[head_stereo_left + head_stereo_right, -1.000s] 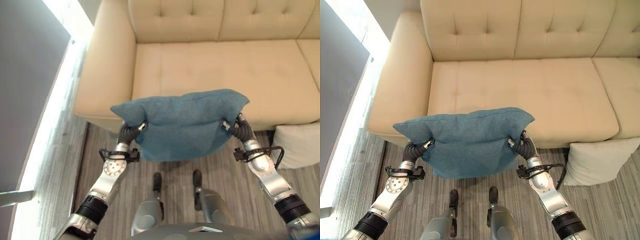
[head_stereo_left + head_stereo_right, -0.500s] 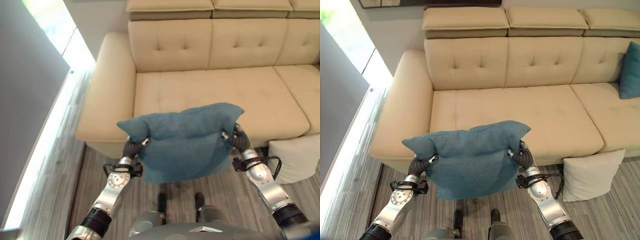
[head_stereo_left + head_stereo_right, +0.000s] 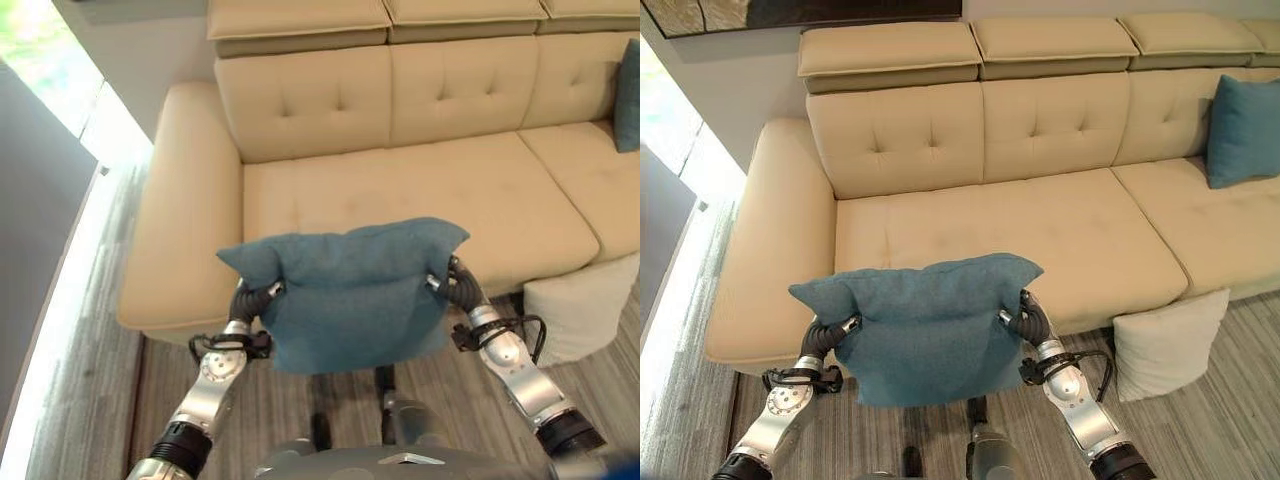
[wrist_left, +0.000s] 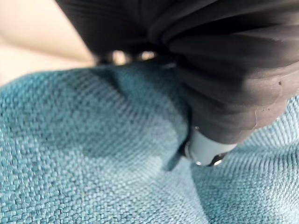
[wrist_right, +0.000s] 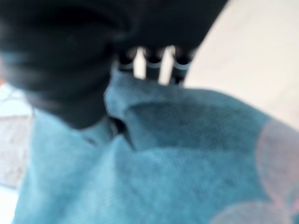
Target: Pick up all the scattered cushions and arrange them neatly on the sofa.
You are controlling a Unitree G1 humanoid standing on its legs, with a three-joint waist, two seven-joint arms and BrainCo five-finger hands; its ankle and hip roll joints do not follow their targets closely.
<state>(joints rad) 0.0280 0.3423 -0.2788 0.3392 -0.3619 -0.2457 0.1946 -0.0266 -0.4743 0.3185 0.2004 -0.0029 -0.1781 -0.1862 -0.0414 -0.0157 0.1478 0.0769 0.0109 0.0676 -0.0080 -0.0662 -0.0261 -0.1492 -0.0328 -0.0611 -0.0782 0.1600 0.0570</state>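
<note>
A beige tufted sofa point(image 3: 970, 225) stretches across the room, standing on a grey wood-grain floor point(image 3: 1200, 390), with a bright strip of light along the floor at the robot's left. A second teal cushion point(image 3: 1243, 130) leans against the sofa's backrest at the far right, and a white cushion point(image 3: 1165, 342) stands on the floor, propped against the sofa's front edge to the right.

The teal cushion point(image 3: 925, 325) is held up in the air before the sofa's front edge, above the floor, between both hands. The left hand point(image 3: 825, 335) pinches its upper left corner, the cloth bunched round its fingers. The right hand point(image 3: 1028, 322) grips the upper right corner, its fingers closed on the fabric's side edge just below the tip.
</note>
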